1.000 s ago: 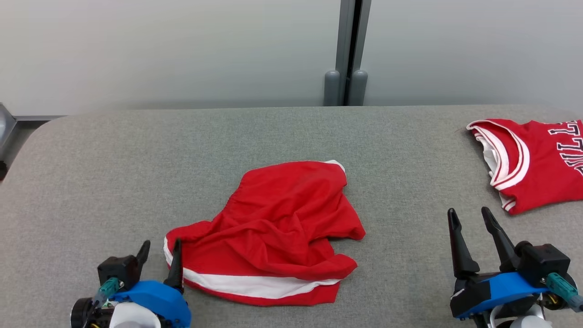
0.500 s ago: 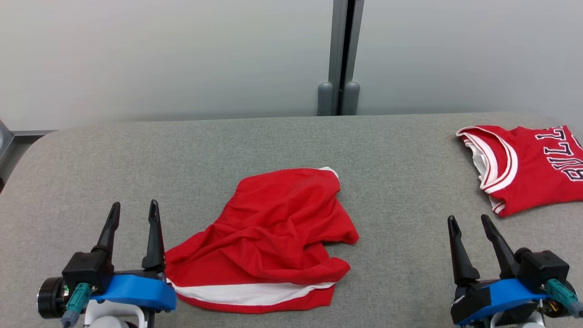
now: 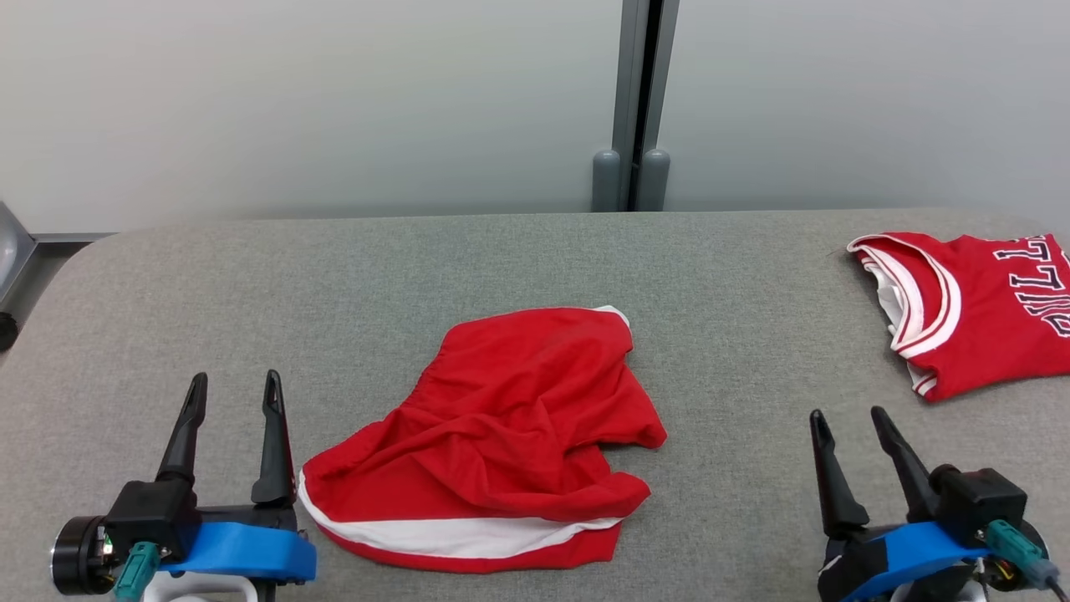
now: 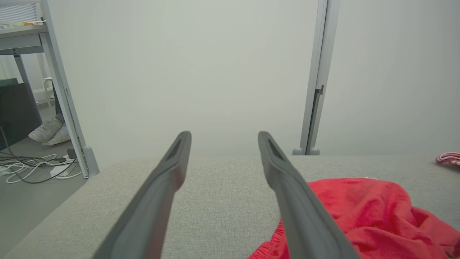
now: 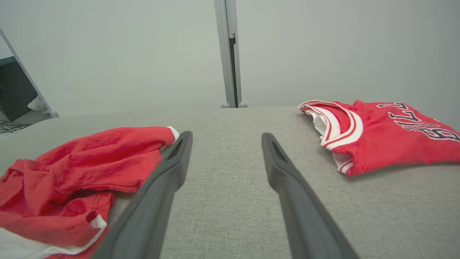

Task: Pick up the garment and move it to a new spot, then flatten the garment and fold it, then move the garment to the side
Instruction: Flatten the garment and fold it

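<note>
The text I can read is the lettering (image 3: 1039, 280) on the red jersey (image 3: 978, 334) at the far right of the tabletop (image 3: 501, 251). It is in dark block capitals edged in white. In the head view it lies upside down to me and runs off the right edge, so I make out two L's and part of a U. In the right wrist view the same lettering (image 5: 418, 120) crosses the jersey (image 5: 381, 144) at a slant. There I read L, L, U and what looks like a B, cut by the edge. I can't tell the rest of the word.
</note>
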